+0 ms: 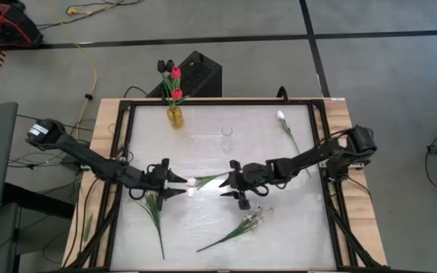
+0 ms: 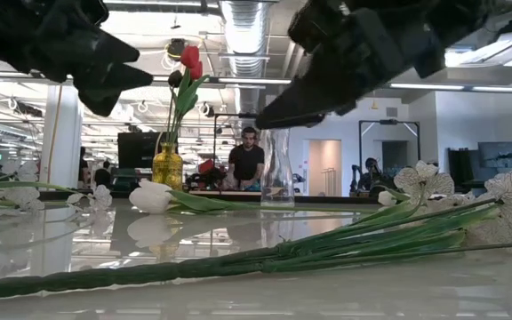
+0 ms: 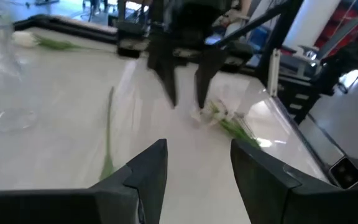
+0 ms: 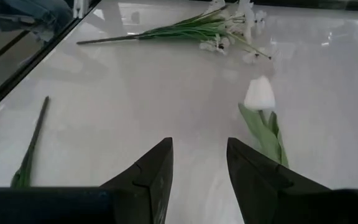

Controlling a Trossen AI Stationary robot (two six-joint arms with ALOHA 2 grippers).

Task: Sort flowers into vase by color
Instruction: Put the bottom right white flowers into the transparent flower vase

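Near edge of the table (image 1: pixel 127 250): You had two flowers lying flat here. A leafy sprig of tiny white blossoms (image 1: pixel 243 224) lay right of centre, its stem running toward the near left. A second green sprig (image 1: pixel 155 212) lay to the left, stem pointing at the near edge.

Middle of the table: You had a white tulip (image 1: pixel 193 183) lying flat between the two grippers, head to the left and leaf to the right. In the low view its head (image 2: pixel 151 197) rested on the surface.

Left gripper (image 1: pixel 176 185): You had it held well above the table, just left of the white tulip head. Its fingers stood apart with nothing between them, which the left wrist view (image 3: pixel 194 168) confirmed.

Right gripper (image 1: pixel 226 184): You had it just right of the tulip's leaf, facing the left gripper. Its fingers were apart and empty; the right wrist view (image 4: pixel 199 168) showed the tulip (image 4: pixel 260 94) ahead of them, untouched.

Far centre: You had a clear glass vase (image 1: pixel 227 136) standing upright with no flower in it.

Far right: Another white flower (image 1: pixel 281 117) lay flat, stem trailing toward the right arm.

Far left: A yellow vase (image 1: pixel 174 115) stood upright and held red tulips (image 1: pixel 176 74) and a dark one (image 1: pixel 160 67).
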